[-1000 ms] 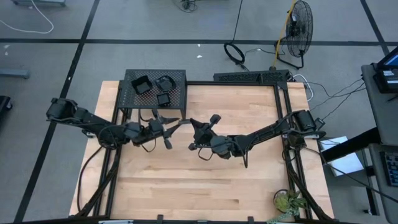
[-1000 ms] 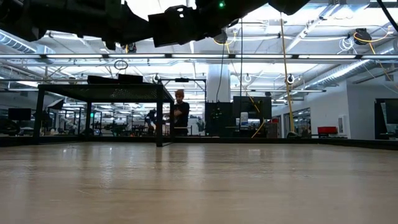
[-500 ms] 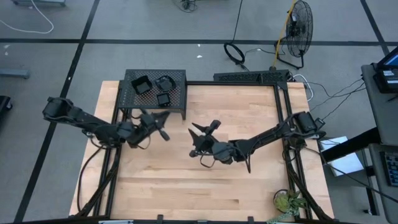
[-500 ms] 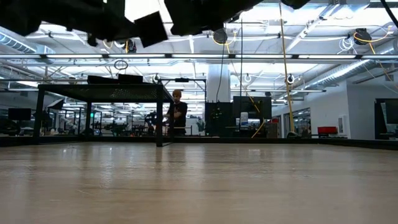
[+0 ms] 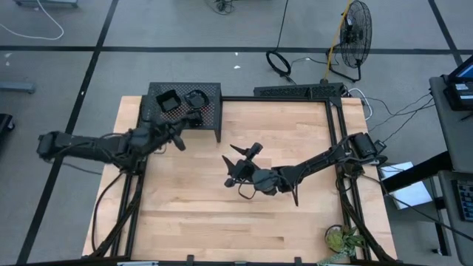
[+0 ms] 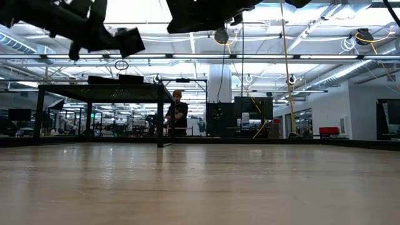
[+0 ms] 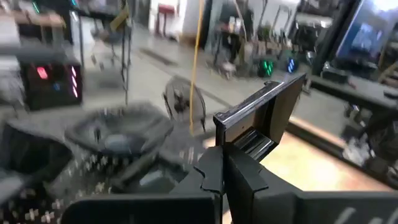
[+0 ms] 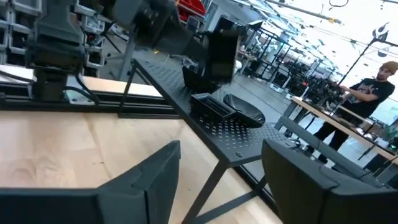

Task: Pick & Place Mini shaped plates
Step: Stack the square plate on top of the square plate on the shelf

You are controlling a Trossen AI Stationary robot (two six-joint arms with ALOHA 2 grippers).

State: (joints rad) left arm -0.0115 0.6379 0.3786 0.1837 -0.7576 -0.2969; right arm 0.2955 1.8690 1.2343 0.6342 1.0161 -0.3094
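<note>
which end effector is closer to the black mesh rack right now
Left. The left end effector, holding a small plate, is over the rack's front edge; the right end effector hovers open above the table's middle, clear of the rack.

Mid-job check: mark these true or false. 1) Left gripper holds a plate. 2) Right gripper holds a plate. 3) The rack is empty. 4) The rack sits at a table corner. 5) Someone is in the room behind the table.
1) True: the left gripper, at the rack, is shut on a square plate.
2) False: the right gripper is open and empty, above the middle of the table.
3) False: a square dish and a round dish lie on it.
4) True.
5) True: a person stands there.
</note>
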